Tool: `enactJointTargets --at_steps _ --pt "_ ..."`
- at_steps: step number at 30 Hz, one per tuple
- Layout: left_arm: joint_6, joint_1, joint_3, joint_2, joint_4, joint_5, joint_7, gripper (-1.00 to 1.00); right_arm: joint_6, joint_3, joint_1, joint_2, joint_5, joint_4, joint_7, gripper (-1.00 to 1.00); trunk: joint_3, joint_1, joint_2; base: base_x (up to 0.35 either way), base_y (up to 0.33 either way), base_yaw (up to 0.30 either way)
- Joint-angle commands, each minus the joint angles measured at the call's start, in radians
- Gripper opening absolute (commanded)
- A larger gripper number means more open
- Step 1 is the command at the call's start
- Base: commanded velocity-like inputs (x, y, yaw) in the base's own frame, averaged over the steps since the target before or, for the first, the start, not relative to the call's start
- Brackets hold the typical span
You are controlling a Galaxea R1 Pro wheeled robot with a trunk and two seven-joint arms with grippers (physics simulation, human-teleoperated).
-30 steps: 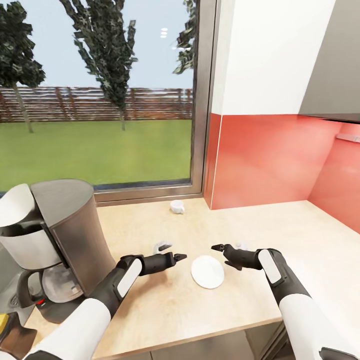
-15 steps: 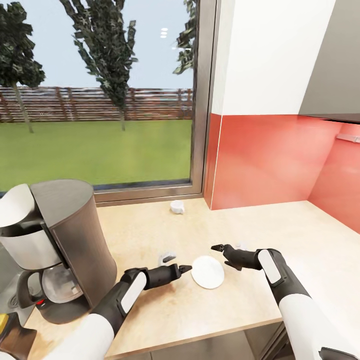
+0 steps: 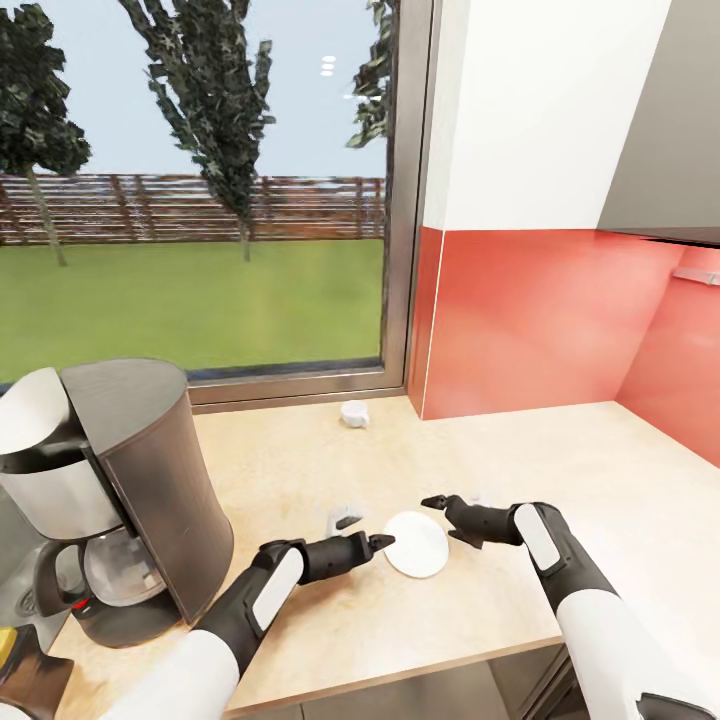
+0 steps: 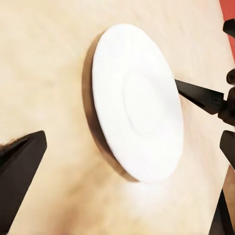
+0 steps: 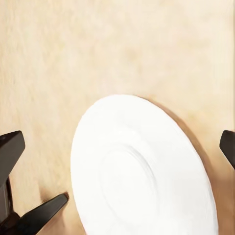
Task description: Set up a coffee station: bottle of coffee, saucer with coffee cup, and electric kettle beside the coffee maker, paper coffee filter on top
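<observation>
The white saucer (image 3: 417, 543) lies flat on the beige kitchen countertop (image 3: 330, 620), right of the tall grey coffee maker (image 3: 140, 480). My left gripper (image 3: 366, 531) is open, one fingertip close to the saucer's left rim; in its wrist view the saucer (image 4: 139, 103) lies ahead between the fingers (image 4: 19, 164). My right gripper (image 3: 452, 508) is open just beyond the saucer's right rim, with the saucer (image 5: 142, 171) ahead of it. The small coffee cup (image 3: 353, 413) lies by the window frame. A yellow cap on a black bottle (image 3: 10, 642) shows at the lower left corner.
The countertop's front edge (image 3: 400, 665) runs just below the saucer. A red backsplash wall (image 3: 540, 320) closes the counter at the back right, and a large window (image 3: 200, 200) rises behind the coffee maker. Bare worktop stretches to the right (image 3: 620, 480).
My left gripper has moved right and toward the counter's front edge, closing in on the saucer's left rim. The right gripper has barely shifted. The saucer and cup stay put.
</observation>
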Motion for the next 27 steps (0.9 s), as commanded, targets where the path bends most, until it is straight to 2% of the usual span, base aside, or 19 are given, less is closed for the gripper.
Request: enactJointTargets --at_steps 1,7,27 --pt "0.008 0.000 -0.002 -0.002 0.002 -0.007 0.004 1.00 0.005 -0.004 -0.001 0.000 0.010 0.001 0.009 1.00 -0.003 0.001 -0.002 0.000 0.000 0.000" --pt "0.009 0.000 -0.003 -0.014 0.007 -0.006 0.003 1.00 0.004 -0.004 -0.001 0.000 0.010 0.005 0.008 1.00 -0.003 0.001 -0.002 0.000 0.000 0.000" --pt "0.012 0.000 -0.016 -0.018 0.047 -0.004 0.000 1.00 0.005 -0.002 -0.001 0.007 0.011 0.019 0.007 1.00 -0.003 0.001 -0.002 0.000 0.000 0.000"
